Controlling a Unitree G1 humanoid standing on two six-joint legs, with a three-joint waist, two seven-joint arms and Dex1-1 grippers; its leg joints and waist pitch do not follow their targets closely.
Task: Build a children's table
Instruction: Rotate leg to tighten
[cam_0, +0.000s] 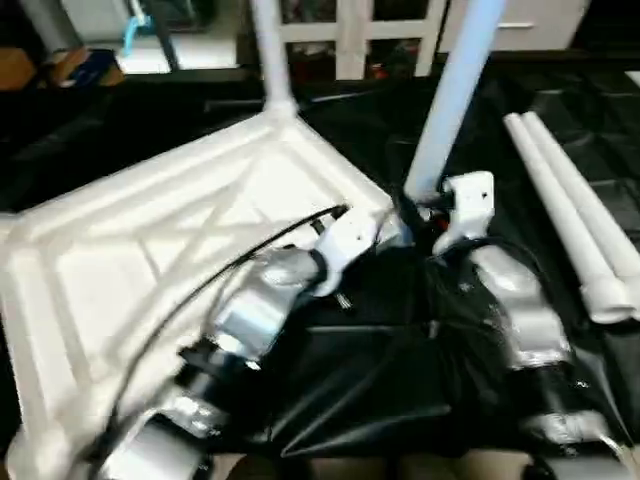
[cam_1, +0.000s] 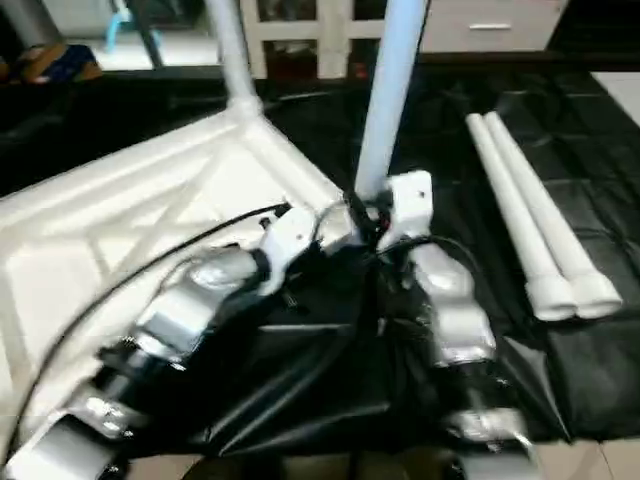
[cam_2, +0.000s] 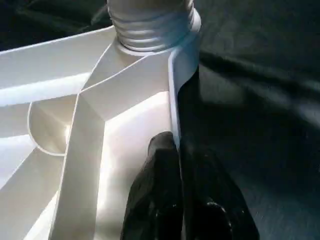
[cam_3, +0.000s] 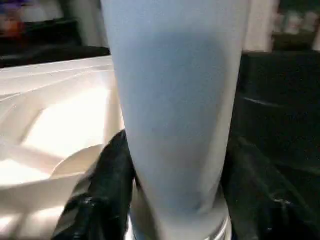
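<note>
- Assembly stands roughly at its midpoint: the white table top (cam_0: 170, 240) lies upside down on a black cloth (cam_0: 400, 400), ribbed underside up, with one leg (cam_0: 268, 50) standing upright in the far corner socket.
- Second leg (cam_1: 385, 100) stands upright at the near right corner of the top, its threaded base (cam_2: 150, 25) sitting at the socket (cam_2: 187, 47); whether it is fully seated cannot be told.
- Two spare legs (cam_0: 570, 215) lie side by side on the cloth to the robot's right, well apart from the top, so by this count two corners remain to be fitted.
- Right gripper (cam_3: 172, 195) holds the second leg low down near its base, one black finger (cam_3: 107, 190) on each side of the tube, jaws closed around it.
- Left gripper (cam_2: 182, 190) pinches the top's thin side wall (cam_2: 175, 100) just beside that same socket, one finger (cam_2: 155, 185) inside the rim and the other outside, jaws shut on the wall and apparently bracing the top.
- Leg and socket thus sit between the two grippers, which work close together at the one corner.
</note>
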